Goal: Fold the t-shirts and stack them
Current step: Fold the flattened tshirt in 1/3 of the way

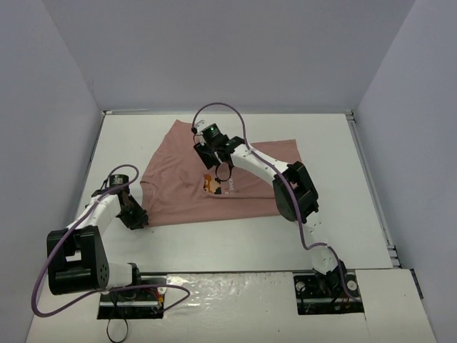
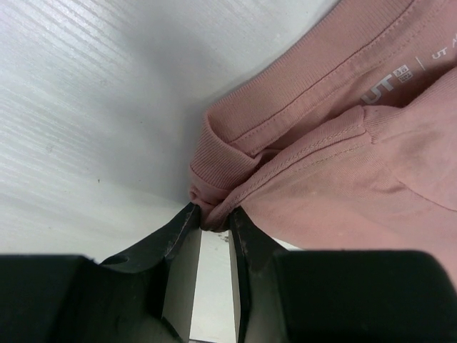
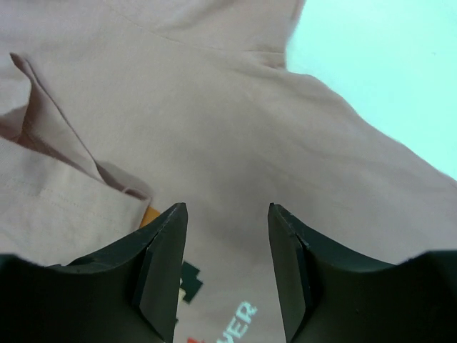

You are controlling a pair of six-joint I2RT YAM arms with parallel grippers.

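Dusty-pink t-shirt (image 1: pixel 178 196) spread rumpled across middle of white tabletop (image 1: pixel 343 164), chest print (image 1: pixel 211 184) w/ small white text facing up, far-left part bunched in a peak. L claw (image 2: pixel 213 219) at shirt's near-left corner, narrow, pinched on a bunched ribbed edge of the fabric, cloth nipped right btwn the dark fingertips; rest of shirt running off to the right in wrist view, "UT" lettering printed on the fabric nearby. R claw (image 3: pixel 227 214) over shirt's centre, just beyond the print, jaws apart, nothing btwn them; plain pink cloth below, loose fold (image 3: pixel 107 179) beside one finger, bit of print and pale lettering at bottom of wrist view. Hovering above cloth, not touching. R arm stretched diagonally over shirt's right half; L arm bent near tabletop's left edge.
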